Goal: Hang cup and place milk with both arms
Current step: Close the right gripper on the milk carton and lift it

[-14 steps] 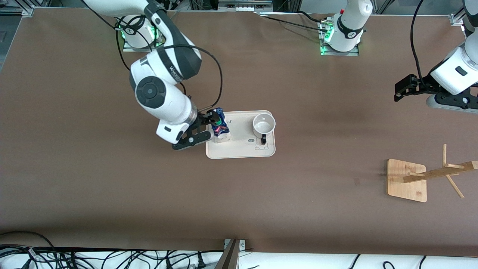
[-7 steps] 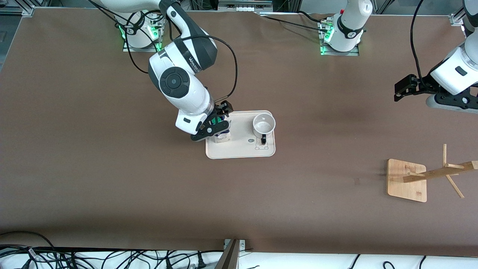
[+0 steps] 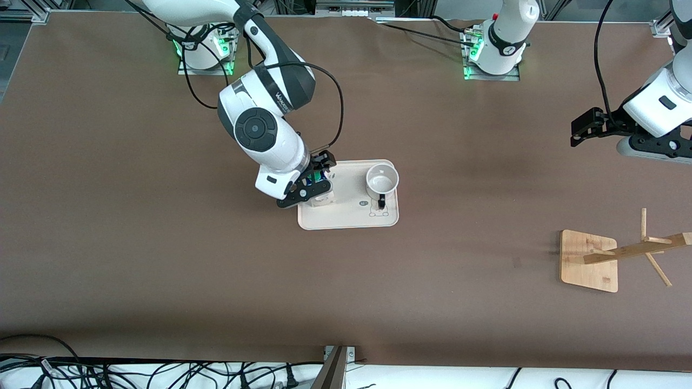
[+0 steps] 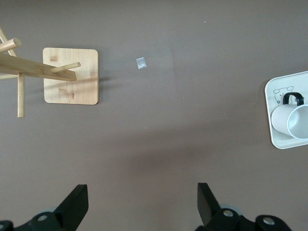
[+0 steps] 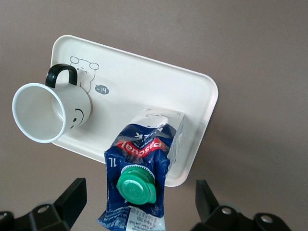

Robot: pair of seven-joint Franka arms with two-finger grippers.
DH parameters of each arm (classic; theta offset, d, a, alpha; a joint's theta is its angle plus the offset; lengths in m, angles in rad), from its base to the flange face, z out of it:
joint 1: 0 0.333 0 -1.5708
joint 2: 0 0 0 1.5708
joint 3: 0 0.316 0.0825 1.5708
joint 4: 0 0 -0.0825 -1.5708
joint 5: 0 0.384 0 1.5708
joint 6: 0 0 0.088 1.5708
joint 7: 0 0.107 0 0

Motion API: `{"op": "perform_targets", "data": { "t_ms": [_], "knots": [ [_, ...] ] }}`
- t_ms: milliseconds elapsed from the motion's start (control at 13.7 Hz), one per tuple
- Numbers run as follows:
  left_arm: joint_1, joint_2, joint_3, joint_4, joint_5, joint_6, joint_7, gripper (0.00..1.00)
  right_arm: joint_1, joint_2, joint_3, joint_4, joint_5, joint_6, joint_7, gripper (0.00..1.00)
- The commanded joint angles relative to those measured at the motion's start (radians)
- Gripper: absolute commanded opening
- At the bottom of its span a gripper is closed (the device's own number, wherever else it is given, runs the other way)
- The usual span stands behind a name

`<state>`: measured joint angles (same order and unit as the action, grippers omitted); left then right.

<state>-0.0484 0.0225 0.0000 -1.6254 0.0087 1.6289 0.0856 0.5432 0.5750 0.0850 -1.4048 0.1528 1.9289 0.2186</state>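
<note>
since the earlier frame, right gripper (image 3: pixel 312 185) shifted over tray (image 3: pixel 346 219), fingers wide either side of milk (image 5: pixel 139 173), gripping nothing. cup (image 3: pixel 382 182) beside it on tray. left gripper (image 3: pixel 586 127) waits wide, empty. risk: off-centre closing topples carton.

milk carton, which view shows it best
The right wrist view: the milk carton stands on the tray, cap and label plain. In the front view the right arm hides most of it. The left wrist view misses it.

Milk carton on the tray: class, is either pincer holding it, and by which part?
Nothing is held. The right pincer is open above the milk carton; the left pincer waits open over bare table.
</note>
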Motion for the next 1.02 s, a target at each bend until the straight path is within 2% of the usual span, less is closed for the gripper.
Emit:
{"op": "perform_targets", "data": {
  "t_ms": [0,948],
  "knots": [
    [-0.008,-0.004,0.003,0.002,0.024,-0.012,0.008,1.0,0.003,0.012,-0.004,-0.008,0.013,0.005,-0.007,1.0],
    [-0.007,-0.004,0.003,0.002,0.024,-0.024,0.008,1.0,0.04,0.025,-0.002,-0.013,0.016,-0.002,-0.01,1.0]
  ]
}}
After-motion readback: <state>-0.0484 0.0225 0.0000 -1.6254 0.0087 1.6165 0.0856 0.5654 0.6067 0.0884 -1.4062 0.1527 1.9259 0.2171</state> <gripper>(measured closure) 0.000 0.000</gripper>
